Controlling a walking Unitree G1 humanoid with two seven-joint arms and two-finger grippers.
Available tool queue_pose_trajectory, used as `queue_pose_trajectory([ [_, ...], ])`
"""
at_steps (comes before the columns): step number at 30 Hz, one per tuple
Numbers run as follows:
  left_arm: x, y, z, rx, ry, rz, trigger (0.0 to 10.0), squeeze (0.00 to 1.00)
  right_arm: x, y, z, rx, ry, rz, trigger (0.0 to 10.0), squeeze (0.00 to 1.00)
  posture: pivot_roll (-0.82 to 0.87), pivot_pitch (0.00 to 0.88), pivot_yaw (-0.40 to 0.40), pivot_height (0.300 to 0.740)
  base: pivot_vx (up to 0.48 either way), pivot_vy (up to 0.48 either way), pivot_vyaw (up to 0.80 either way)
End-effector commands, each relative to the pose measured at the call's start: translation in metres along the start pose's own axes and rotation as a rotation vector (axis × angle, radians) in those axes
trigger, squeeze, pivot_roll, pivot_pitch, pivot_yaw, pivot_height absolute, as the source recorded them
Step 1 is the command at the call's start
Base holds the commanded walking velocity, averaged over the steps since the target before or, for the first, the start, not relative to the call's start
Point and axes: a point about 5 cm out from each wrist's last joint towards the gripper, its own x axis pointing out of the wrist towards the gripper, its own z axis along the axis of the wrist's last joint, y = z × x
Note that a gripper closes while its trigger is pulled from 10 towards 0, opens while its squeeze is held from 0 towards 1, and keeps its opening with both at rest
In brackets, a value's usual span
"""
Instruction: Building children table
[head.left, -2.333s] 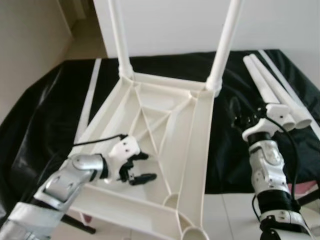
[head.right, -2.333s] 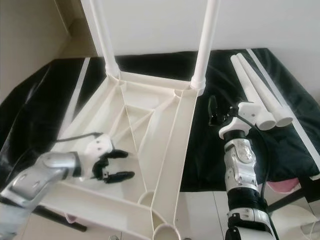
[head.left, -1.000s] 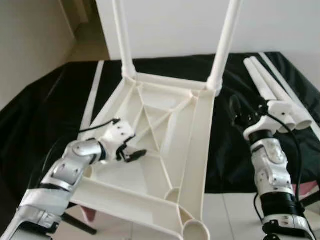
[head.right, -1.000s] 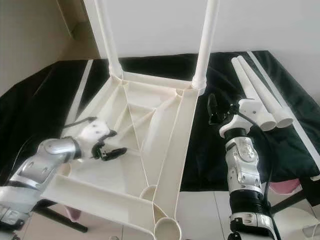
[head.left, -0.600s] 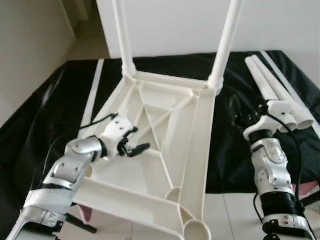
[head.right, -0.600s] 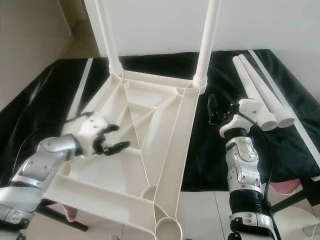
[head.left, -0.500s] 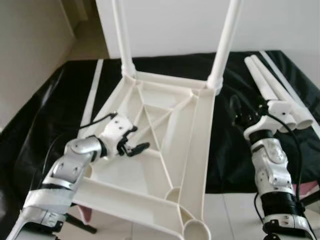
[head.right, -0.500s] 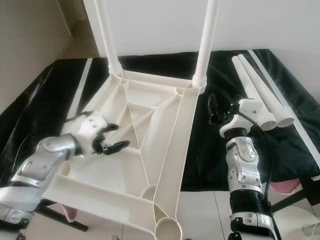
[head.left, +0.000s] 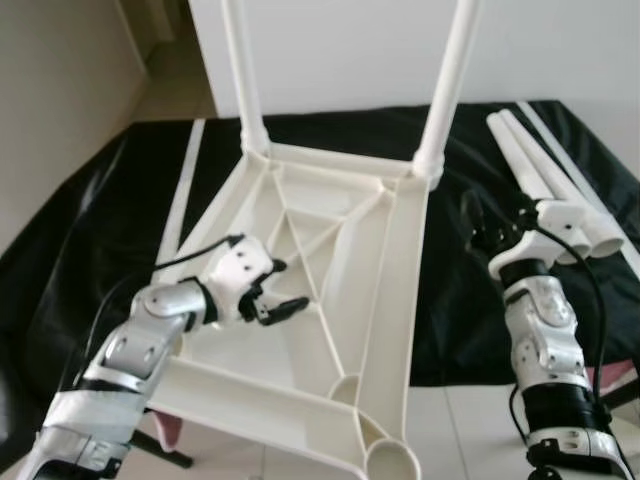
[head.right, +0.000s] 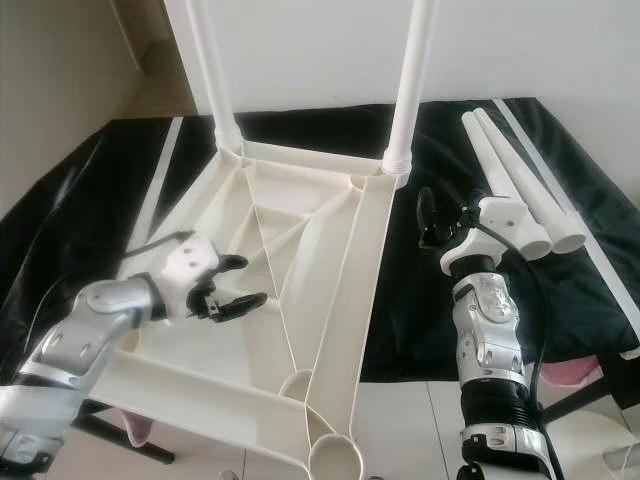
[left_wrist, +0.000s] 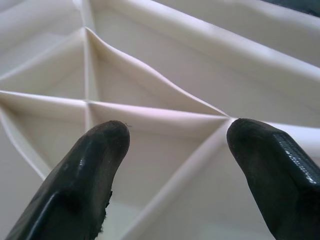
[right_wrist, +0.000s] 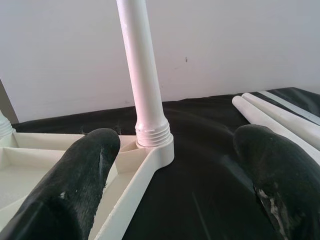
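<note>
The white plastic children's tabletop (head.left: 400, 290) lies upside down on a black cloth, ribbed underside up. Two white legs (head.left: 448, 80) stand screwed into its far corners. Two loose legs (head.left: 540, 170) lie side by side on the cloth at the right. My left gripper (head.left: 283, 288) hovers open over the ribs near the tabletop's left side, and its wrist view has the ribs (left_wrist: 150, 112) between its fingers. My right gripper (head.right: 432, 228) is open with nothing in it, just right of the tabletop and beside the loose legs. Its wrist view looks at the far right leg (right_wrist: 145, 75).
One round leg socket sits at the tabletop's near right corner, which hangs over the table's front edge. A flat white strip (head.left: 185, 190) lies on the cloth at the left. A white wall stands close behind. Tiled floor shows below.
My left gripper has moved from the tabletop's near part farther in over the ribs, then slightly right, staying open. The right arm has held still.
</note>
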Motion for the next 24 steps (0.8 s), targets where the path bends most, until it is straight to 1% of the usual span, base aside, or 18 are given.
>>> queue_pose_trajectory([
  [1, 0.0, -0.005, -0.006, -0.007, 0.035, -0.06, 10.0, 0.0, 0.0, -0.001, -0.002, 0.005, 0.018, 0.004, 10.0, 0.0, -0.05, 0.079, 0.029, 0.74, 0.0, 0.0, 0.0],
  [5, 0.002, -0.006, -0.013, 0.001, 0.088, -0.056, 10.0, 0.0, -0.002, 0.003, -0.006, 0.011, 0.048, 0.041, 10.0, 0.0, -0.05, 0.079, 0.028, 0.74, 0.0, 0.0, 0.0],
  [7, 0.005, -0.002, -0.02, -0.005, 0.134, -0.014, 10.0, 0.0, -0.005, 0.007, -0.015, -0.05, 0.106, 0.065, 10.0, 0.0, -0.05, 0.081, 0.027, 0.74, 0.0, 0.0, 0.0],
  [9, 0.007, 0.003, -0.026, 0.01, 0.177, 0.029, 10.0, 0.0, -0.007, 0.004, -0.026, -0.113, 0.18, 0.027, 10.0, 0.0, -0.06, 0.083, 0.026, 0.74, 0.0, 0.0, 0.0],
  [11, 0.007, 0.005, -0.028, 0.016, 0.189, 0.044, 10.0, 0.0, -0.008, 0.0, -0.033, -0.131, 0.224, -0.028, 10.0, 0.0, -0.06, 0.085, 0.025, 0.74, 0.0, 0.0, 0.0],
  [13, 0.007, 0.005, -0.029, 0.001, 0.202, 0.042, 10.0, 0.0, -0.01, -0.001, -0.041, -0.164, 0.274, -0.065, 10.0, 0.0, -0.06, 0.086, 0.025, 0.74, 0.0, 0.0, 0.0],
  [16, 0.007, 0.005, -0.029, 0.0, 0.204, 0.04, 10.0, 0.0, -0.01, 0.0, -0.042, -0.171, 0.278, -0.066, 10.0, 0.0, -0.06, 0.086, 0.025, 0.74, 0.0, 0.0, 0.0],
  [17, 0.008, 0.007, -0.031, -0.022, 0.228, 0.052, 10.0, 0.0, -0.01, 0.006, -0.049, -0.149, 0.317, -0.058, 10.0, 0.0, -0.05, 0.087, 0.026, 0.74, 0.0, 0.0, 0.0],
  [21, 0.009, 0.01, -0.032, -0.04, 0.24, 0.066, 10.0, 0.0, -0.009, 0.012, -0.054, -0.128, 0.348, -0.039, 10.0, 0.0, -0.05, 0.087, 0.029, 0.74, 0.0, 0.0, 0.0],
  [23, 0.012, 0.013, -0.032, -0.058, 0.247, 0.085, 10.0, 0.0, -0.004, 0.021, -0.058, -0.105, 0.379, 0.006, 10.0, 0.0, -0.05, 0.089, 0.031, 0.74, 0.0, 0.0, 0.0],
  [24, 0.012, 0.013, -0.032, -0.058, 0.247, 0.085, 10.0, 0.0, -0.004, 0.021, -0.058, -0.105, 0.379, 0.006, 10.0, 0.0, -0.05, 0.089, 0.031, 0.74, 0.0, 0.0, 0.0],
])
